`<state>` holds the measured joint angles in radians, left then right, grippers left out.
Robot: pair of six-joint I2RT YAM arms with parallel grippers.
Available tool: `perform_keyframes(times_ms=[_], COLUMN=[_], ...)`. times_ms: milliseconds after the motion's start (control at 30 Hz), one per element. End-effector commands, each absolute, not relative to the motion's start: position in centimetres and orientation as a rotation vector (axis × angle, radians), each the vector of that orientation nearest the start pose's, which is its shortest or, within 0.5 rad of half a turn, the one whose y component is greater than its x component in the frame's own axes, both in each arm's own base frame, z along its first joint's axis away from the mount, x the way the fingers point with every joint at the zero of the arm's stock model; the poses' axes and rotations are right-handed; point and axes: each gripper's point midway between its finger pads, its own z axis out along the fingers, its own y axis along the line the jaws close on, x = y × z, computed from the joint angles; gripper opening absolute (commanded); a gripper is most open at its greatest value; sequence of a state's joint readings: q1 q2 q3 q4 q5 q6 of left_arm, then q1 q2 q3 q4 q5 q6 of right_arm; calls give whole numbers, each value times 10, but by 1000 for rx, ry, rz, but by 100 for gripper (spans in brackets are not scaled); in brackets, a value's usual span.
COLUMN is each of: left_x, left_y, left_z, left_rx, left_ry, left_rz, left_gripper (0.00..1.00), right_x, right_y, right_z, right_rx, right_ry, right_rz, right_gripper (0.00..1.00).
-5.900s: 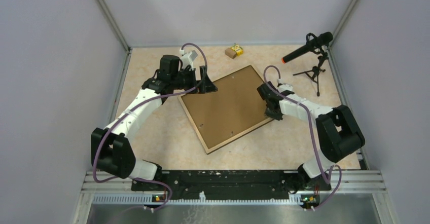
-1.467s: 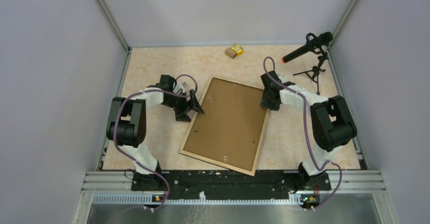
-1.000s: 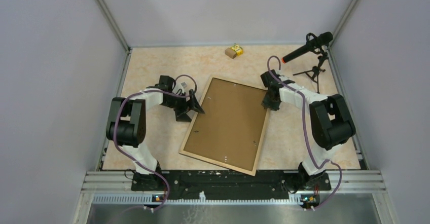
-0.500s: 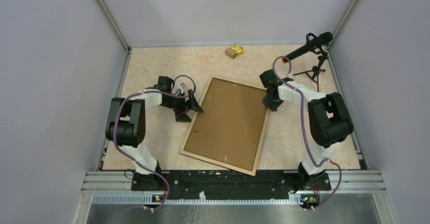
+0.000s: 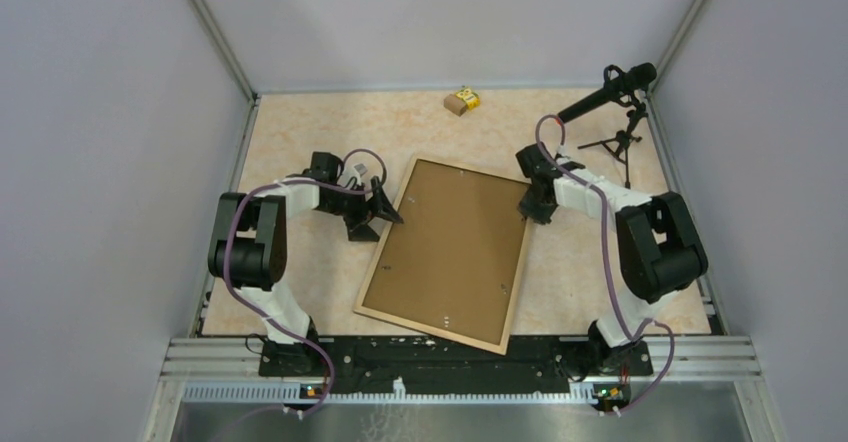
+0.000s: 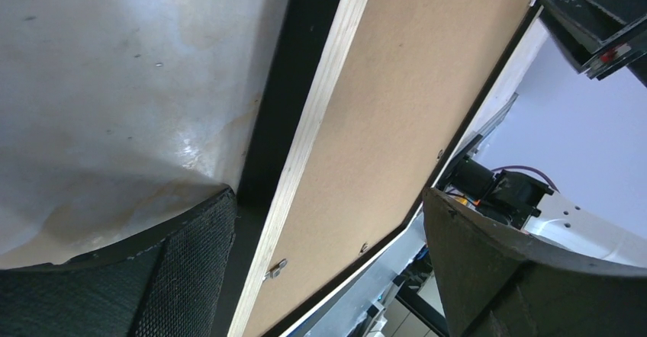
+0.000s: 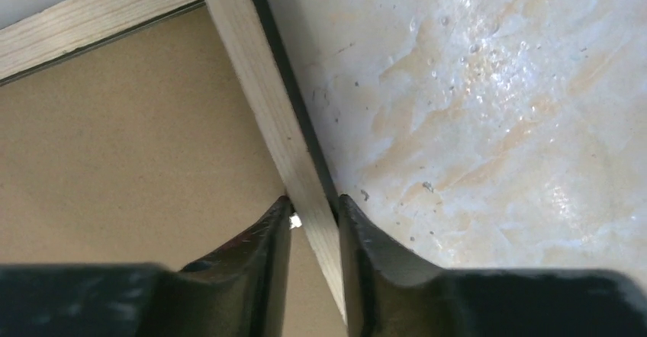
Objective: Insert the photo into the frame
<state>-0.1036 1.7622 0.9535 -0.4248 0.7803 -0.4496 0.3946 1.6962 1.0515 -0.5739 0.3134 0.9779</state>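
Right gripper (image 7: 313,201): clenched on the frame (image 7: 255,93). It pinches the light-wood rim, inner finger (image 7: 271,253) on the brown backing board (image 7: 114,162) side, outer finger on the black outside edge (there's a tiny bright speck at the inner tip, otherwise both look snug). The frame's corner sits just ahead of these jaws. Bare marbled table (image 7: 473,123) is on their outer side.

Left gripper (image 6: 328,200): released, jaws spread wide, holding nothing. The opposite long edge of the frame runs through the gap between them: black side, wood strip, then backing board. The meshed pad (image 6: 183,268) is over the table side, the other finger over the board. I can't tell whether either touches anything. A small metal tab (image 6: 278,264) sits on the board just inside the rim, close to the pad.

Frame: face down, back up, skewed on the table between the two grippers. Its far end is at the jaws and its near end is toward the arm bases (I can't tell whether the pinched edge is raised).

Beyond the right jaws, well apart: a microphone (image 5: 608,92) on a small tripod. Beyond both, at the far edge of the table: a small yellow-brown box (image 5: 461,100).
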Motion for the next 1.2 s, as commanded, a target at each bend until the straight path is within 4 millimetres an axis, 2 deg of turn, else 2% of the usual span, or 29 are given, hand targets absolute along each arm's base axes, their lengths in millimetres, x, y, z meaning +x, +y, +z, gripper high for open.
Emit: perform_keyframes(times_ms=[0,33,100,233,300,500,567,700,867,933,1000,1067,1167], left_x=[281,281,282,281,279,276,271,260,261,267,273,281,291], left_y=[-175,-175,-174,-172,-171,-172,-175,-183,-180,-177,-174,-171,-163], left_z=[41,41,41,39,37,33,32,33,33,36,40,44,45], left_rx=[-274,-276,-280,-289,-289,-282,-281,-297,-296,-274,-262,-242,-230], left_ry=[2804,2802,2799,2804,2810,2820,2822,2802,2813,2813,2808,2796,2801], left_rz=[-1263,-1263,-1256,-1232,-1222,-1206,-1235,-1340,-1291,-1254,-1207,-1160,-1080], left_gripper=[95,95,96,96,96,98,98,98,98,98,98,98,98], right_x=[331,330,329,328,327,337,343,368,401,405,404,394,370], right_y=[132,132,133,138,143,152,161,182,201,192,175,158,136], right_z=[66,69,71,61,54,38,36,40,52,60,69,79,91], right_rx=[645,621,577,509,484,396,349,259,153,131,122,101,85], right_ry=[2531,2532,2541,2565,2585,2615,2620,2605,2597,2596,2588,2584,2582], right_rz=[109,112,119,158,187,206,245,331,347,266,147,53,-28], right_gripper=[48,62,78,94,98,99,99,99,99,99,99,99,99])
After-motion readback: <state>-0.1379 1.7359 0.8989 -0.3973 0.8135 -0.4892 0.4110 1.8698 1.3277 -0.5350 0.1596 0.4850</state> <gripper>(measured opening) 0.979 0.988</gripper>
